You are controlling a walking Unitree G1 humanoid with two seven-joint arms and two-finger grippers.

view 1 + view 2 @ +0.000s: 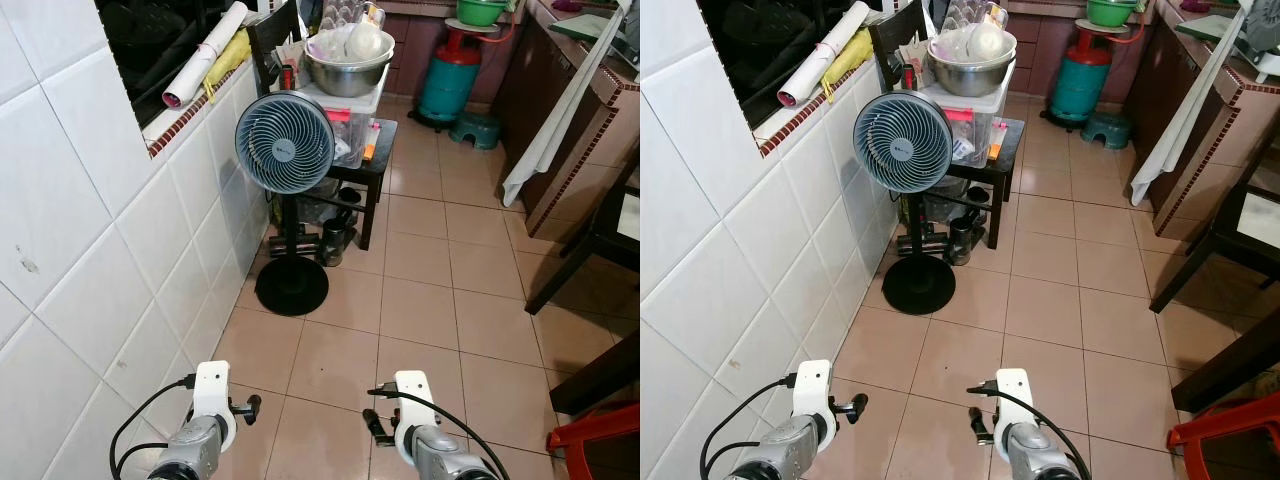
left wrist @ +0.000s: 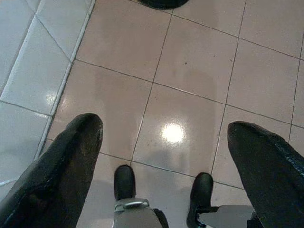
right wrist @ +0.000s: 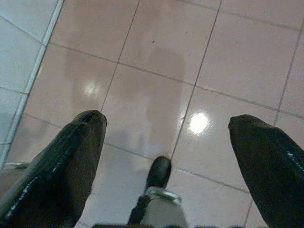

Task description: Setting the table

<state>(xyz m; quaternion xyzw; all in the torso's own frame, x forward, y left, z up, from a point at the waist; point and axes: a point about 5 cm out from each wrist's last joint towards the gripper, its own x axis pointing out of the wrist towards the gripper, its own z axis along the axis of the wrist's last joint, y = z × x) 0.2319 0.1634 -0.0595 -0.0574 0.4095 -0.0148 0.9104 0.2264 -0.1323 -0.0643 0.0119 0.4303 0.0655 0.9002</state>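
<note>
Both arms hang low at the bottom of the eye views, the left arm (image 1: 210, 405) near the white tiled wall and the right arm (image 1: 415, 410) over the floor. In its wrist view my left gripper (image 2: 164, 130) is open, its two black fingers (image 2: 71, 161) spread wide above bare pink tiles. My right gripper (image 3: 166, 126) is open too, with nothing between its fingers (image 3: 71, 152). Far ahead, a steel bowl (image 1: 347, 70) holding white items sits on a plastic box on a black chair (image 1: 378, 160). A dark table (image 1: 600, 240) stands at the right.
A standing fan (image 1: 285, 145) with a round black base (image 1: 291, 287) stands ahead by the left wall. A green gas cylinder (image 1: 452, 80) and a small stool (image 1: 476, 128) are at the back. A white cloth (image 1: 550, 130) hangs off the right counter. A red chair (image 1: 595, 445) is at the lower right.
</note>
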